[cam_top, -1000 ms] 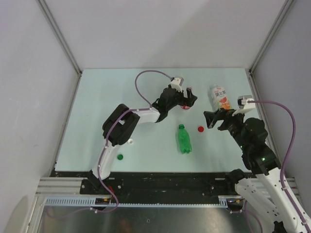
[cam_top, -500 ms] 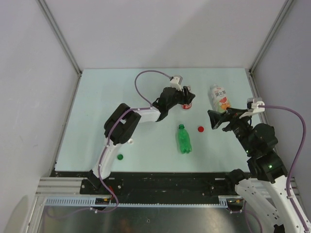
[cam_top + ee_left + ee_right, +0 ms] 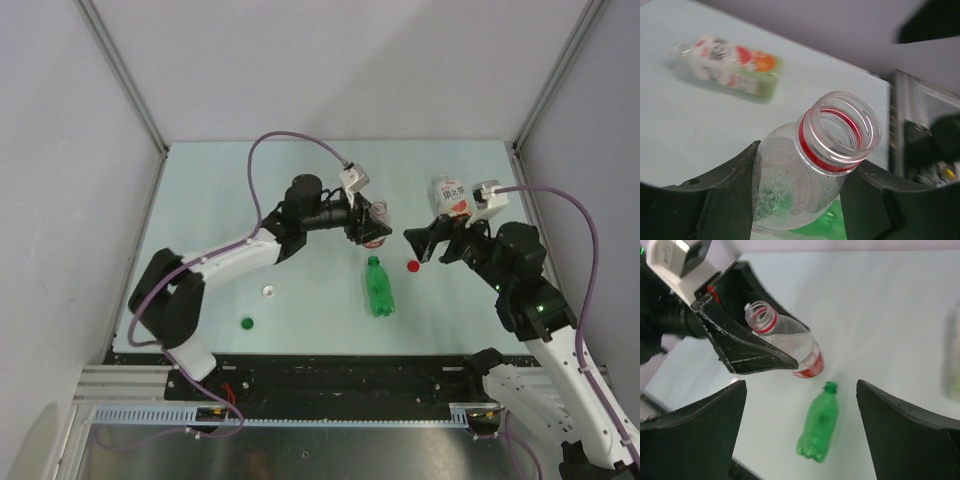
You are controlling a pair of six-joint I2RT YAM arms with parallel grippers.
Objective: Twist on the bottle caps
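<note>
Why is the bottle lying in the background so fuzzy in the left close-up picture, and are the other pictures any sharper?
Left wrist: the near clear bottle is sharp, while the far labelled bottle is blurred, likely from the camera's motion. Right wrist: the green bottle is fairly crisp, but the right edge is smeared. Top view: even light, soft shadows, no glare.

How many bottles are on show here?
3: a green bottle lying centrally, a clear red-labelled bottle held in the left tool, and a wider labelled bottle lying at the far right. None seem hidden.
</note>
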